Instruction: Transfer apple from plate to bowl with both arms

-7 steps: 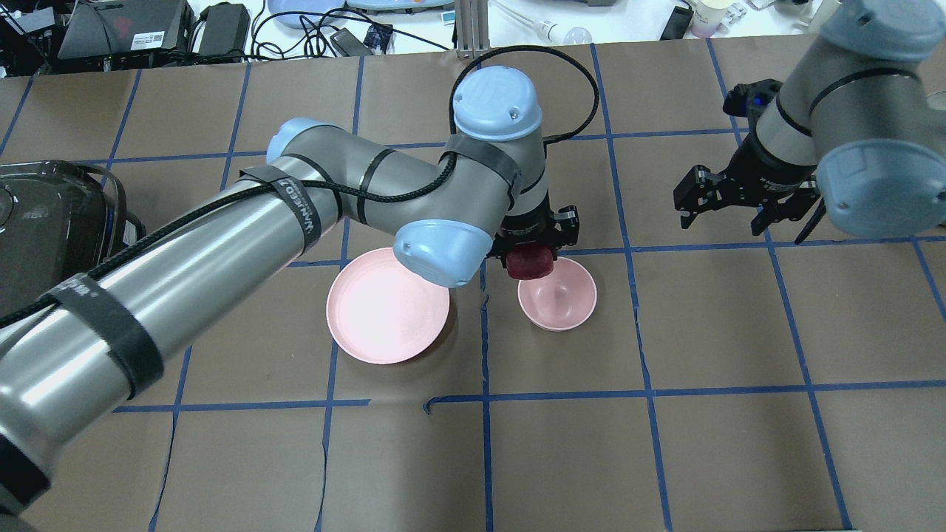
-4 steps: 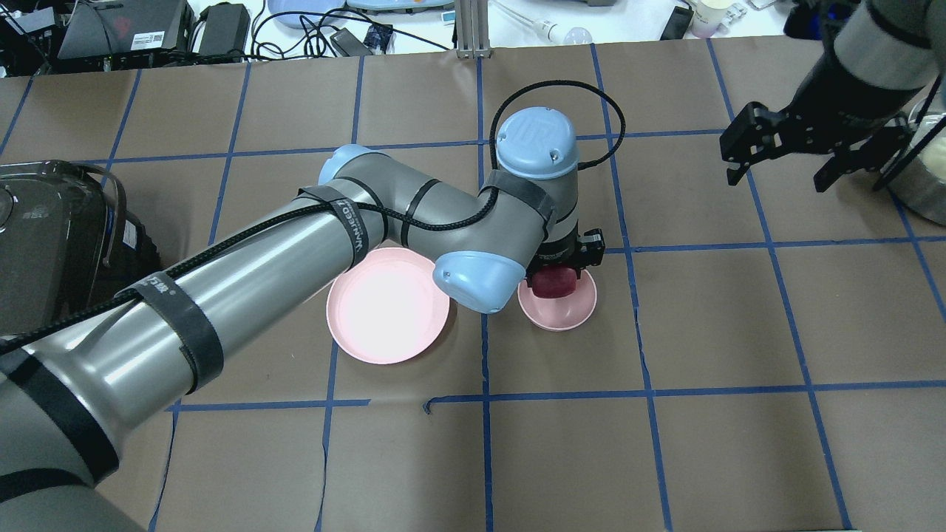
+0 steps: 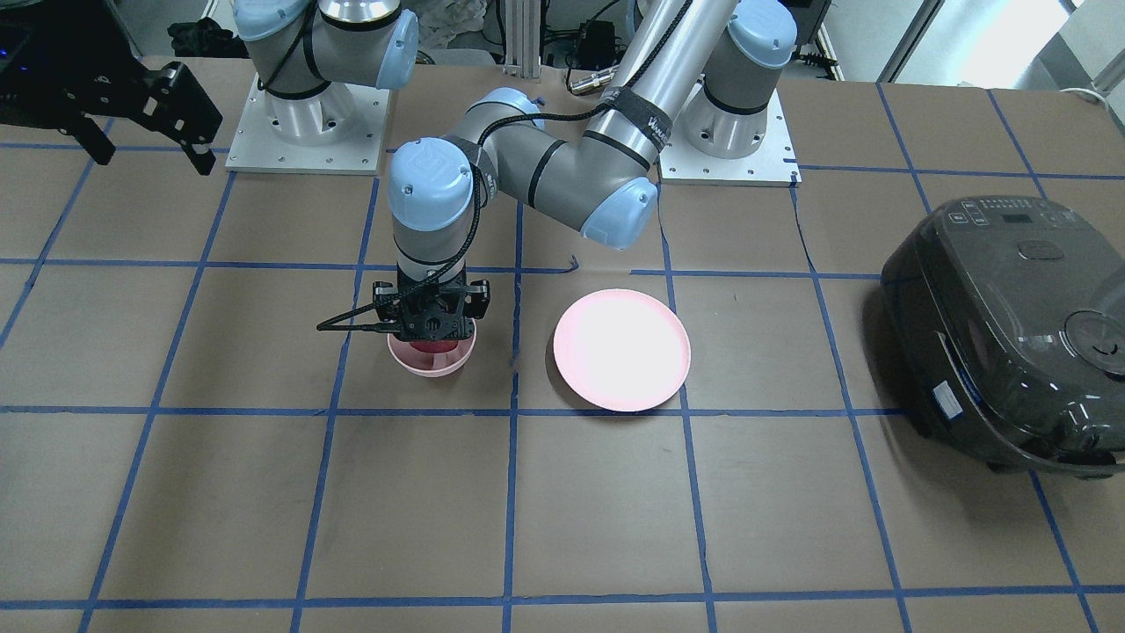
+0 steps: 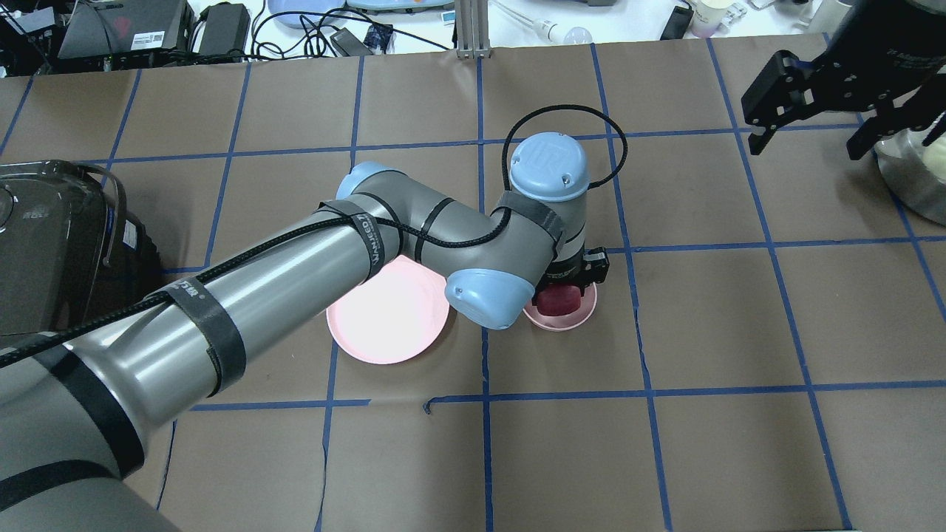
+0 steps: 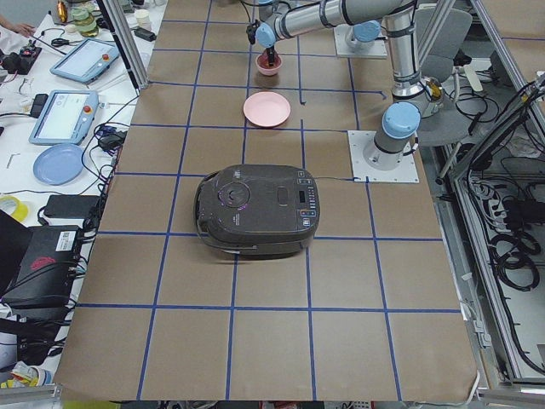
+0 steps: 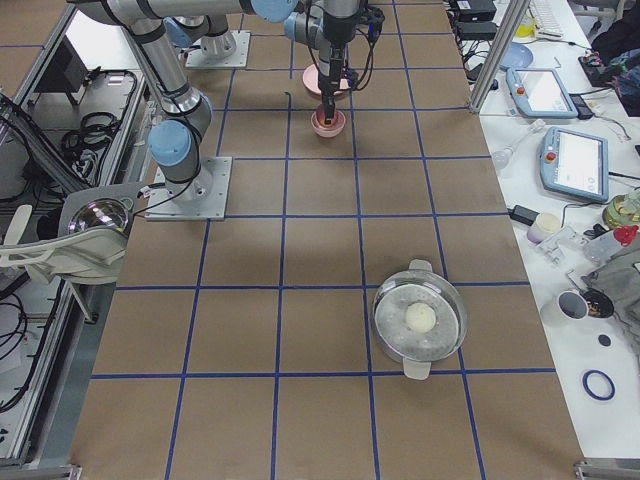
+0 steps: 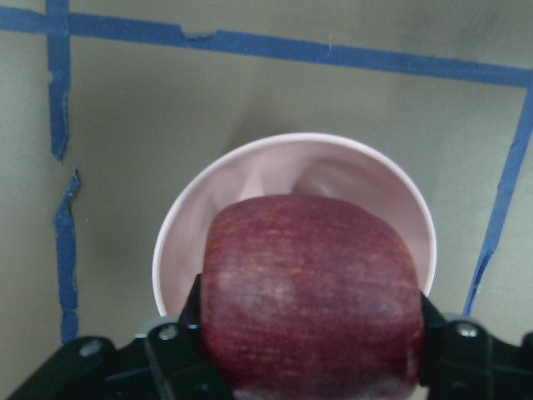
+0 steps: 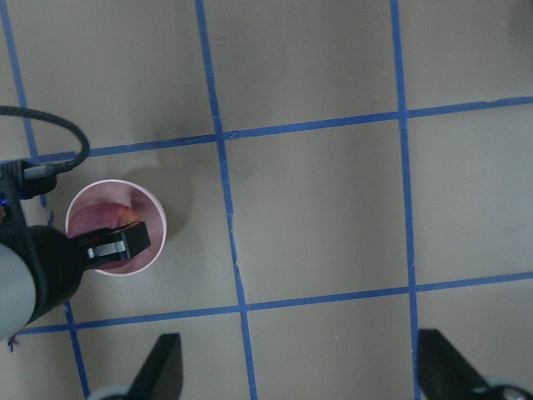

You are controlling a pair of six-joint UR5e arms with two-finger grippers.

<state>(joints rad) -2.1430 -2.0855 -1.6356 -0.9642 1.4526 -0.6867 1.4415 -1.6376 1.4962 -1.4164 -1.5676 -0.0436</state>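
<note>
My left gripper (image 4: pixel 563 279) is shut on the dark red apple (image 4: pixel 558 299) and holds it low over the small pink bowl (image 4: pixel 578 318). In the left wrist view the apple (image 7: pixel 308 292) sits between the black fingers (image 7: pixel 179 354), covering the near half of the bowl (image 7: pixel 333 167). I cannot tell whether it touches the bowl's bottom. The wide pink plate (image 4: pixel 384 318) lies empty to the bowl's left, partly under the left arm. My right gripper (image 4: pixel 805 148) is open and empty, raised at the far right. From there it looks down on the bowl (image 8: pixel 137 258).
A dark rice cooker (image 4: pixel 52 236) stands at the table's left edge. A steel pot (image 4: pixel 916 177) holding a white ball stands at the right edge, just beside the right gripper. The left forearm crosses over the plate's left side. Blue tape lines grid the brown table.
The left arm has carried the apple right and down, from the bowl's far-left rim to low over the bowl. The right gripper has drawn back up and to the far right.
</note>
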